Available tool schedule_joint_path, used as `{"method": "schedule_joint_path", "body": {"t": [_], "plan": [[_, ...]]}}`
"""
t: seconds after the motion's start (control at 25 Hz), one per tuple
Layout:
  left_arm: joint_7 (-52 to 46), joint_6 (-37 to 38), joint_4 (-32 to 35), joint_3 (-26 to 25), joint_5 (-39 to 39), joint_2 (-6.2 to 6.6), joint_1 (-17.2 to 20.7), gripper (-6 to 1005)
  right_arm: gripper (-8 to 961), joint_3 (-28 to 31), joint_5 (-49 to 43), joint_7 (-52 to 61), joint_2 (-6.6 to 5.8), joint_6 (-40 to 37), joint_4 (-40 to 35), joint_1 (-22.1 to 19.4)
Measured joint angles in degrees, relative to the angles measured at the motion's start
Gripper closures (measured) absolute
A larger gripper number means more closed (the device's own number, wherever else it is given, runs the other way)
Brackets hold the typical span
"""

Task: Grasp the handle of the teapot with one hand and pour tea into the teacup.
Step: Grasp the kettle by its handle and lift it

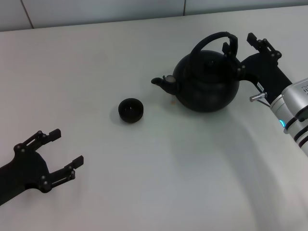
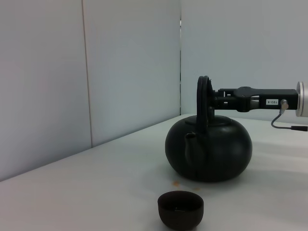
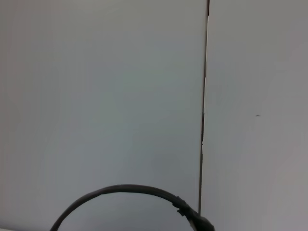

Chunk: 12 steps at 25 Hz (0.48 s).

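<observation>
One teapot (image 1: 206, 82), one teacup (image 1: 131, 110), two grippers, all on a white bench (image 1: 159, 178). The teapot sits upright toward the far right of the bench, its spout pointing left at the teacup, which stands a short way off, clear of the pot. The cup is upright too, and from the left wrist view it sits just in front of the spout, with a tiny brownish speck (image 2: 176, 183) on the bench between them.

Over to the right gripper (image 1: 243, 44): it's up at the handle (image 1: 211, 38), jaws spread apart, one finger against the right end of the arch, the other well out to the side. Nothing clamped there. The left wrist view shows that arm reaching in level with the top of the pot, with a small white label (image 2: 271, 102) on it, its writing too small to read.

The left gripper (image 1: 66, 149) rests low at the near left, jaws wide apart, holding nothing, well away from both cup and pot.
</observation>
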Motion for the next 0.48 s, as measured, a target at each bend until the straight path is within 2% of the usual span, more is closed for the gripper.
{"method": "schedule_joint_path", "body": {"t": [0.2, 0.32, 0.48], "plan": [[-0.06, 0.09, 0.0, 0.0, -0.04, 0.0, -0.09, 140, 297, -0.01, 0.03, 0.0, 0.1, 0.49, 0.16, -0.1], [-0.07, 0.16, 0.0, 0.0, -0.05, 0.0, -0.15, 140, 503, 0.05, 0.03, 0.0, 0.1, 0.58, 0.26, -0.11], [-0.08, 0.28, 0.0, 0.0, -0.05, 0.0, -0.17, 140, 639, -0.14, 0.03, 0.0, 0.1, 0.59, 0.26, -0.02]]}}
